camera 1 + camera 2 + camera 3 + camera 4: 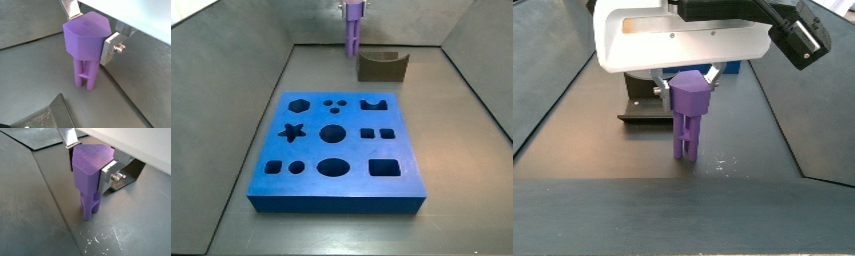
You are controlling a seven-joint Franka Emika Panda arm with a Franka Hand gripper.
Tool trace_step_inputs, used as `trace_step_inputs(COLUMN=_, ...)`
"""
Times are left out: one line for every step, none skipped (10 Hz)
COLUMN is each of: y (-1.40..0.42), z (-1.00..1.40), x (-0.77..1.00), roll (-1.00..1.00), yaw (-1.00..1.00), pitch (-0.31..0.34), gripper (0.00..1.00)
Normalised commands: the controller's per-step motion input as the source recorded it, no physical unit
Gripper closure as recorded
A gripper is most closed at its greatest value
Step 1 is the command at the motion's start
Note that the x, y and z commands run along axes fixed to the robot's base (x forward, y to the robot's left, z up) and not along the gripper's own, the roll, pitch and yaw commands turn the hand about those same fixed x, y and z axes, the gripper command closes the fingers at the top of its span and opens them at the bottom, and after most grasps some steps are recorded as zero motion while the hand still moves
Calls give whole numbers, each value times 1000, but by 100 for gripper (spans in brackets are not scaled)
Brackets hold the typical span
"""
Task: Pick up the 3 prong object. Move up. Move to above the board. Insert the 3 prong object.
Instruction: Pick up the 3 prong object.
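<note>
Silver finger plates [111,46] of our gripper [87,159] squeeze tall purple three-rod peg [688,118]; peg on floor. Left: carry over big blue holey board [338,140], push in.

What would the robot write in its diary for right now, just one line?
gripper: shut on 3 prong object | object: upright, beyond the board's far end | board: 3 small holes empty | dark notched block: beside object

You are getting both wrist views from close above, looking down past the gripper [90,31] along the 3 prong object [85,50] to the grey floor. A side view is looking from high up across the board [338,145] toward the far wall. Another is sitting high and near, facing the gripper [687,78]; both side views are sharing the peg
</note>
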Motion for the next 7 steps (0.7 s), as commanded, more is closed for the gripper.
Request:
trace_step_inputs(y=0, z=0, x=0, roll=0, yaw=0, pitch=0, gripper=100)
trace_step_inputs(y=0, z=0, x=0, roll=0, yaw=0, pitch=0, gripper=100)
trace_step_inputs(y=0, z=0, x=0, roll=0, yaw=0, pitch=0, gripper=100)
trace_step_inputs(y=0, z=0, x=0, roll=0, yaw=0, pitch=0, gripper=100)
trace_step_inputs(y=0, z=0, x=0, roll=0, yaw=0, pitch=0, gripper=100)
trace_step_inputs(y=0, z=0, x=0, roll=0, yaw=0, pitch=0, gripper=100)
trace_step_inputs(y=0, z=0, x=0, roll=0, yaw=0, pitch=0, gripper=100)
